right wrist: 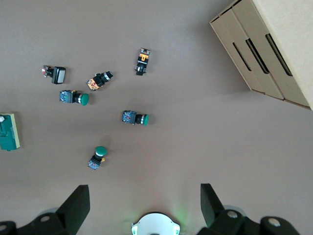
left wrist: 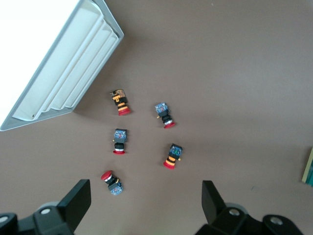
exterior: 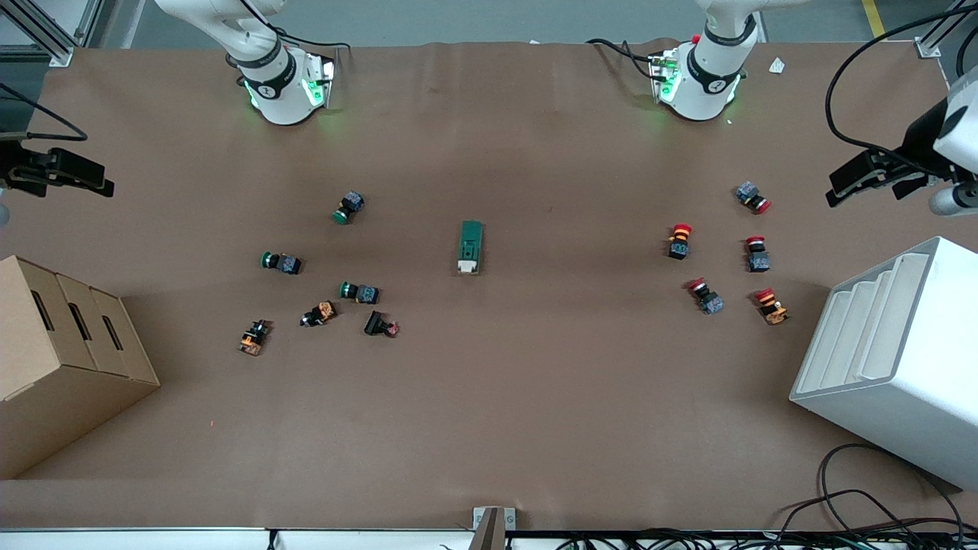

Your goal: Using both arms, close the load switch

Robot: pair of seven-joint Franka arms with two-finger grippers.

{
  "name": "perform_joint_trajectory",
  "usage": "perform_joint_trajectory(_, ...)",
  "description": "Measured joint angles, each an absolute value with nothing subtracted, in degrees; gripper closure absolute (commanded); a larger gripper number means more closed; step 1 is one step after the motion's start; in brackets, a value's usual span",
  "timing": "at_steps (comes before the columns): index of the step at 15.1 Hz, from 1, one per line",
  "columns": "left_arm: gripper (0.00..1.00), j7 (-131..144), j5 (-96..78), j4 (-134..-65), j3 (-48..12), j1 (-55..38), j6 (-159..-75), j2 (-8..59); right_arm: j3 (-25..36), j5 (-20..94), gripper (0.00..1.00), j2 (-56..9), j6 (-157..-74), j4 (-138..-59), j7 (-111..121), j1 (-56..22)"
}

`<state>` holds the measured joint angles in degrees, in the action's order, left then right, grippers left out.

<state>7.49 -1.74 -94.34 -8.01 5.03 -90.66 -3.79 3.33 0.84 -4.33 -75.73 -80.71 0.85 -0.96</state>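
Load switch (exterior: 471, 247) lies mid-tabletop (exterior: 489, 428), lever state unreadable to me. Left hand (left wrist: 146, 205) and right hand (right wrist: 145, 205) hover wide open, empty, well apart from it.

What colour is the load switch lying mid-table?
The load switch is dark green with a cream-white end; the front view shows it best.

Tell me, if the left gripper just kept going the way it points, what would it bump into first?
Probably bare table. The left gripper is open, pointing down at the red buttons; the closest sits near one finger, though depth is unclear.
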Motion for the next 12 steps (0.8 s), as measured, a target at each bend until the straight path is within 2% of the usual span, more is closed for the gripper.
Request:
perform_joint_trajectory(5,0.0,4.2,-1.8,-98.0,-8.3,3.3,-88.2,-7.7,2.3,0.8,0.0,-0.8,-76.1,-83.2,0.0,-0.9)
perform_joint_trajectory(12,0.0,4.0,-1.8,-97.7,-8.1,3.1,-88.0,-8.3,2.3,0.8,0.0,4.2,-76.0,-85.7,0.0,-0.5)
